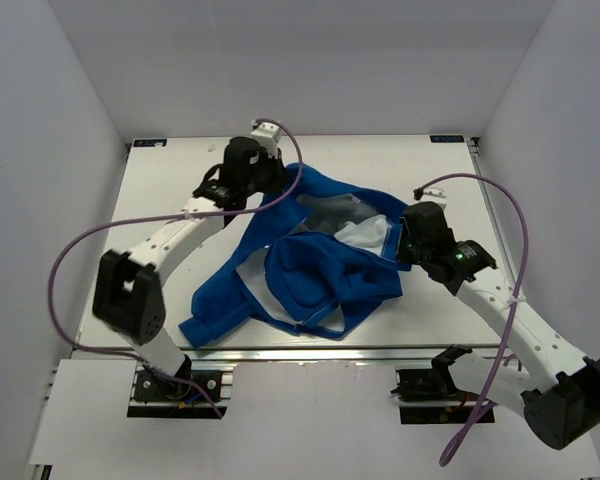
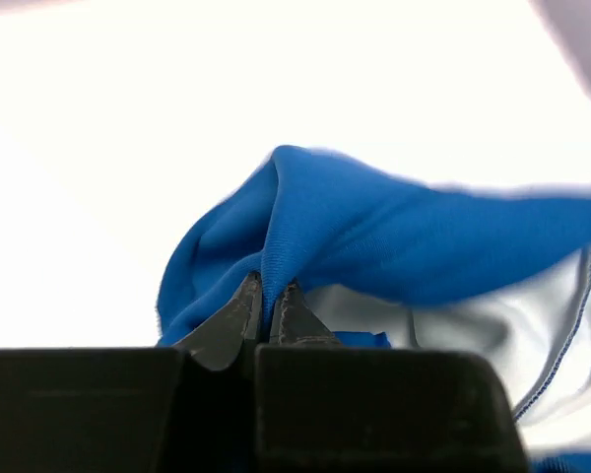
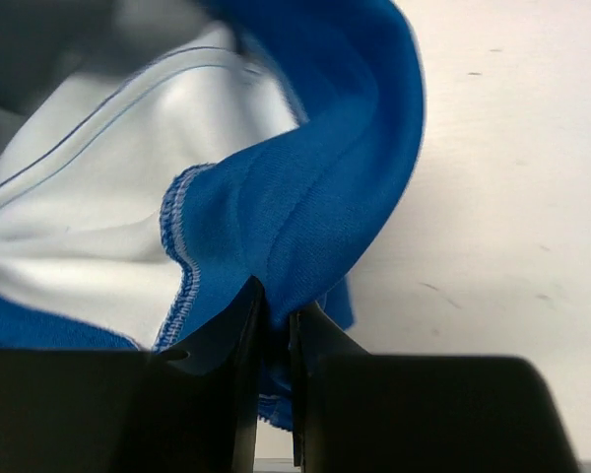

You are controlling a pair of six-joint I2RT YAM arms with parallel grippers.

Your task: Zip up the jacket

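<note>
White surface [image 1: 380, 160] carries the jacket [image 1: 320, 275], crumpled between both hands. Left hand [image 2: 268, 301] is closed on a blue fold; right hand [image 3: 278, 305] is closed on a stitched edge. Fabric appears soft, light and limp: grip seams, not loose cloth.

No legible text, brand or number noted in any view. Two small blue marks [image 1: 150, 143] on table [image 1: 160, 175] far edge were too small to read.
</note>
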